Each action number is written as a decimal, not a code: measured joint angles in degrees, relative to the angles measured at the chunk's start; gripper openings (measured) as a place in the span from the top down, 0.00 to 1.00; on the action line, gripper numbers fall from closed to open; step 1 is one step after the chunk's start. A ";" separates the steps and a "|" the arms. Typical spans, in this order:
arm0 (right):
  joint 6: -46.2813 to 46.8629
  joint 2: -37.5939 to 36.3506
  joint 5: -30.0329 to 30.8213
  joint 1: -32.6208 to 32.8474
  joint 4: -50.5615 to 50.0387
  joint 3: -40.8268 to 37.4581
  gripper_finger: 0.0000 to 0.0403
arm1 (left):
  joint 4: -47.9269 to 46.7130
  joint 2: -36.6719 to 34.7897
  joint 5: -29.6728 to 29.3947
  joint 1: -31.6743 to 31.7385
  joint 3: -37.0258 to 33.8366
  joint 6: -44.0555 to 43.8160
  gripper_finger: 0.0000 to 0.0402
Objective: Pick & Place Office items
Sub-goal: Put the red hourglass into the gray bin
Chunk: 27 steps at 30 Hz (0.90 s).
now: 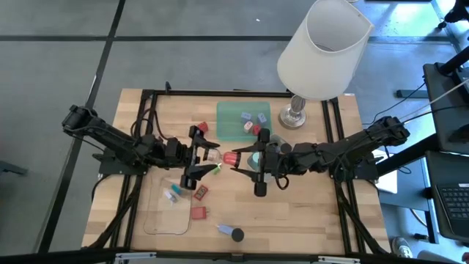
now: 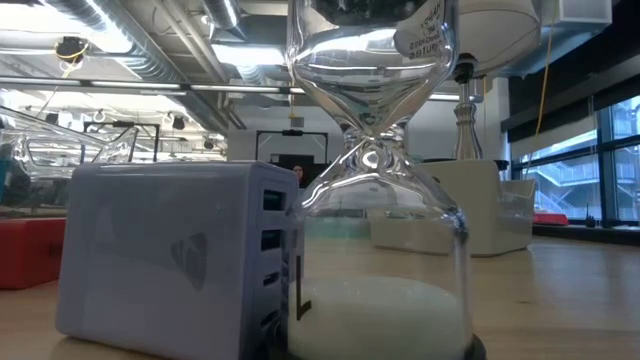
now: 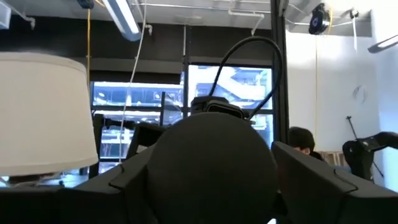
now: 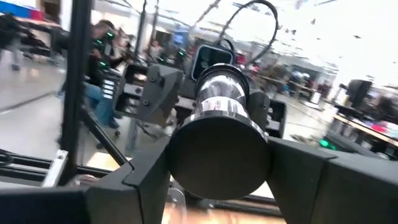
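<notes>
1. The tabletop (image 1: 308,213) carries everything. The two arms reach in from its left and right edges and meet at its centre.
2. A white-shaded lamp (image 1: 322,44) stands at the far right corner, well apart from the meeting point. A green tray (image 1: 223,110) lies by the far edge and a clear tray (image 1: 157,220) towards the near left corner, each with small office items in it.
3. The left end effector (image 1: 209,155) and the right end effector (image 1: 250,160) face each other tip to tip over the centre.
4. Between them, lifted off the wood, is the item in hand: a short cylinder (image 1: 229,158) with a red band and a black round end.
   - Its long axis runs left edge to right edge, along the line joining the two wrists.
   - Neither arm is nearer; only the right still holds its end.
5. The right wrist view shows the right arm's fingers (image 4: 143,180) pressed on the black cap. The left wrist view shows the left arm's fingers (image 3: 134,180) opening around a dark round end.
6. I judge this a handover, so the next move turns on the left side drawing back along that same axis.
</notes>
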 joint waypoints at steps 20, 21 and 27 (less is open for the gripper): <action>22.22 -6.69 12.84 -1.69 -35.07 0.04 0.46 | -5.43 -3.80 -42.31 -0.52 0.02 10.38 0.25; 26.84 -6.89 10.81 -1.85 -39.26 0.04 0.46 | -6.67 -3.80 -44.80 -0.64 0.02 10.37 0.25; 50.55 -7.14 -1.61 -2.26 -62.08 0.04 0.46 | -15.42 -3.80 -54.16 -1.05 0.02 7.02 0.25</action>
